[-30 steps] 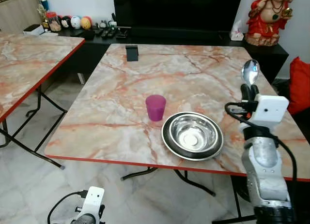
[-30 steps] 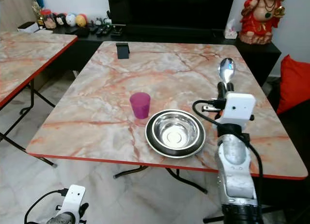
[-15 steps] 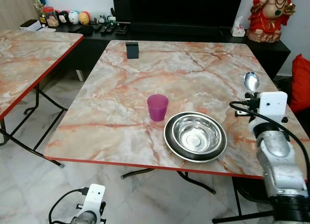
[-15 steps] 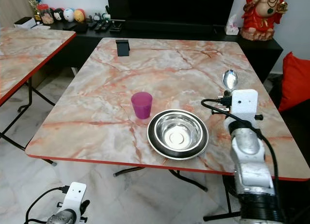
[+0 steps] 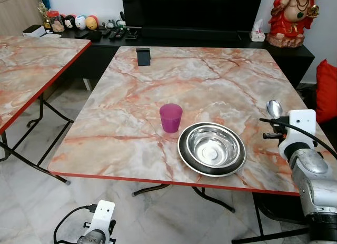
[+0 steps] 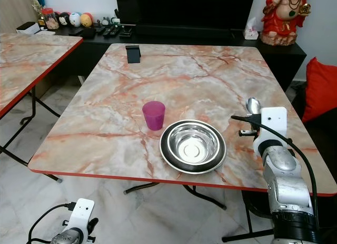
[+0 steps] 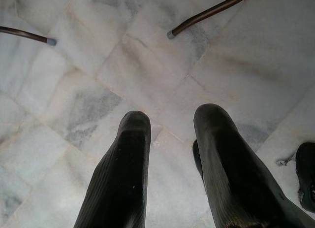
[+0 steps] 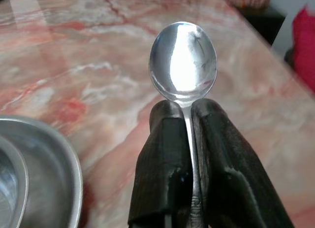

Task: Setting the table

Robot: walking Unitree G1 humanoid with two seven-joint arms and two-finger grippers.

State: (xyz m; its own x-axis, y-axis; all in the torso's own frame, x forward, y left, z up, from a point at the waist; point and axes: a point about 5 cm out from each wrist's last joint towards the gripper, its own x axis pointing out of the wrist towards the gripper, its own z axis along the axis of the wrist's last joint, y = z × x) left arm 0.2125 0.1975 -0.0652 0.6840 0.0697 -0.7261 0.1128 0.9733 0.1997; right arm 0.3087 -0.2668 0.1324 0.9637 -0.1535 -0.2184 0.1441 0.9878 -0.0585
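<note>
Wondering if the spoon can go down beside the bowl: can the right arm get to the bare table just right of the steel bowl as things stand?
Probably yes. The right pincer, shut on the spoon, is over the table just right of the steel bowl, and nothing lies on the marble between them. The pink cup stands on the bowl's other side.
</note>
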